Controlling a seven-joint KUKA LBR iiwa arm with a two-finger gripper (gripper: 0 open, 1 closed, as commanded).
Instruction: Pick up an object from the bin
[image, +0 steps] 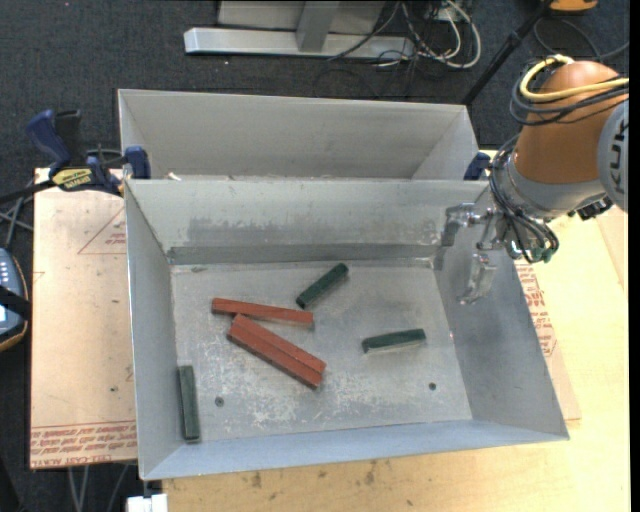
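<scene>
Highest of all, and so closest to the lens, is the orange cover (560, 130) on the arm's wrist, at the right side of the bin (300, 215), with cables (540, 80) looped about it. Below it the gripper (474, 270) hangs over the bin's right sloping wall, near the back right corner of the floor, well apart from every loose thing. Nothing shows in its grasp. Whether it is open or closed I cannot tell, since its metal parts merge with the grey wall behind.

Nearest to it is the short dark green bar (393, 341), lying flat on the floor to the left of the gripper and toward the front, almost level across the view.

Farther left, near the back of the floor, the tilted dark green bar (322, 285) lies with its right end toward the back wall.

Left of centre lie two more. The thin red-brown bar (262, 312) runs nearly level. The thick red-brown bar (277, 351) lies just in front of it, slanting toward the front right. Their left ends are close, but I cannot tell whether they touch.

By the front left corner the third dark green bar (187, 403) lies front to back along the foot of the left wall, apart from the rest.
</scene>
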